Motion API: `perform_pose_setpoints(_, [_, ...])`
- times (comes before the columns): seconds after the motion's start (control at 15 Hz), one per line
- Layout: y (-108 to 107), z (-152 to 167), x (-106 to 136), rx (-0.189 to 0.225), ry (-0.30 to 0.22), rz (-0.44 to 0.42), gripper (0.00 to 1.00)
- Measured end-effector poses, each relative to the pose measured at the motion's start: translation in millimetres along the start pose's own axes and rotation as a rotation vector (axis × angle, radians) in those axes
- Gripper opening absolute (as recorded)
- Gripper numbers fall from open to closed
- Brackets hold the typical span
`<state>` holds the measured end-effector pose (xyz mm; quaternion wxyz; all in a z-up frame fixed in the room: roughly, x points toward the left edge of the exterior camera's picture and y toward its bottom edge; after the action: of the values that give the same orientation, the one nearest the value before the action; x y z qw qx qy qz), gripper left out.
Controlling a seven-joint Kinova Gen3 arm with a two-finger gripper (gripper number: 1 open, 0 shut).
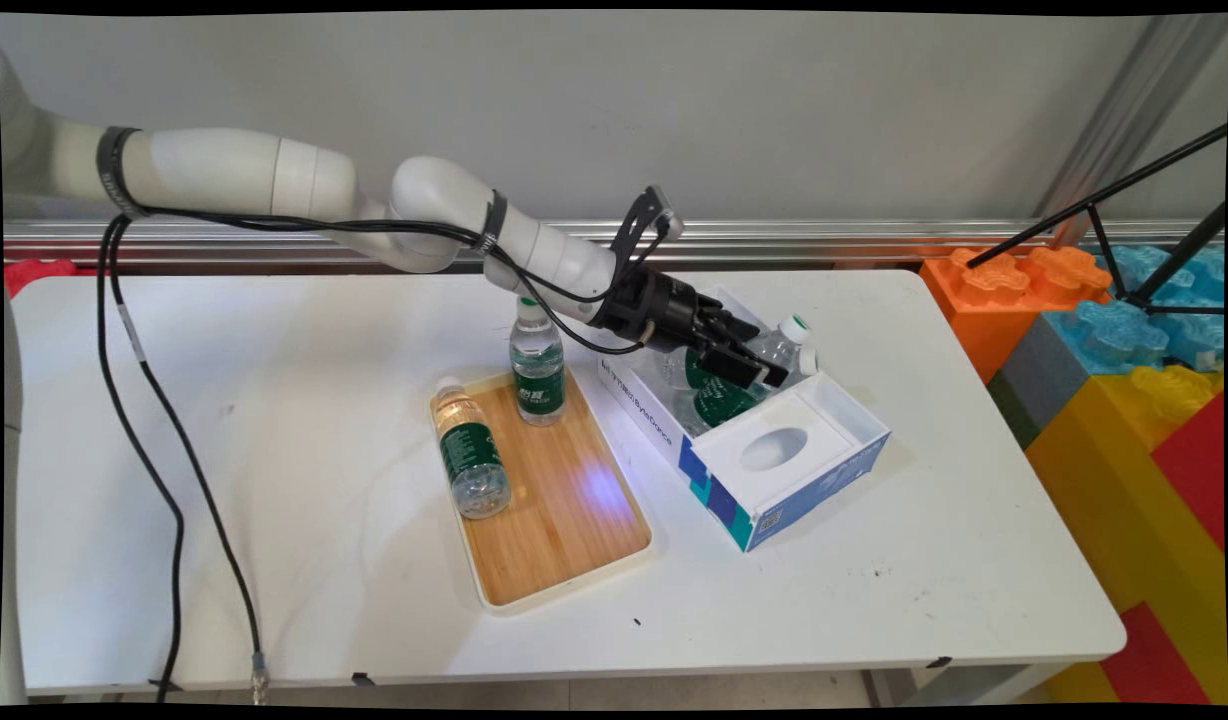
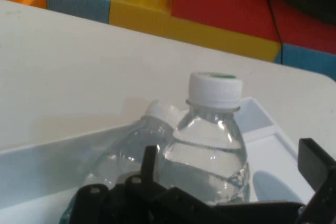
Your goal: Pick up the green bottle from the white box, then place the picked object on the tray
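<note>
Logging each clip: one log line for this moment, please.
hand: open, around bottle in box | tray: two bottles, one upright, one lying

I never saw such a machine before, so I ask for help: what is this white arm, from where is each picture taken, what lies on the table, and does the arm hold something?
The white machine is a robot arm with a black two-finger gripper. The main view looks down across the white table from a fixed camera. The hand view comes from a camera on the hand itself.

On the table lies a wooden tray with one standing bottle and one lying bottle. Beside it is an open white and blue box with more bottles inside.

The gripper reaches into the box, its fingers open on either side of a bottle with a white cap. It does not clamp it.
</note>
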<state>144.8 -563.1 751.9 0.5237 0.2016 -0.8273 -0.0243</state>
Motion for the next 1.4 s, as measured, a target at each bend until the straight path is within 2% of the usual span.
perform_pose_setpoints(0.47, [-8,8,-1,-0.002,-0.043,0.016,1.0])
perform_pose_setpoints(1.13, [-13,15,-3,-0.005,-0.066,0.03,1.0])
perform_pose_setpoints(1.2, [-13,15,-4,-0.007,-0.068,0.032,0.0])
perform_pose_setpoints(1.4, [-14,17,-4,-0.009,-0.068,0.038,0.0])
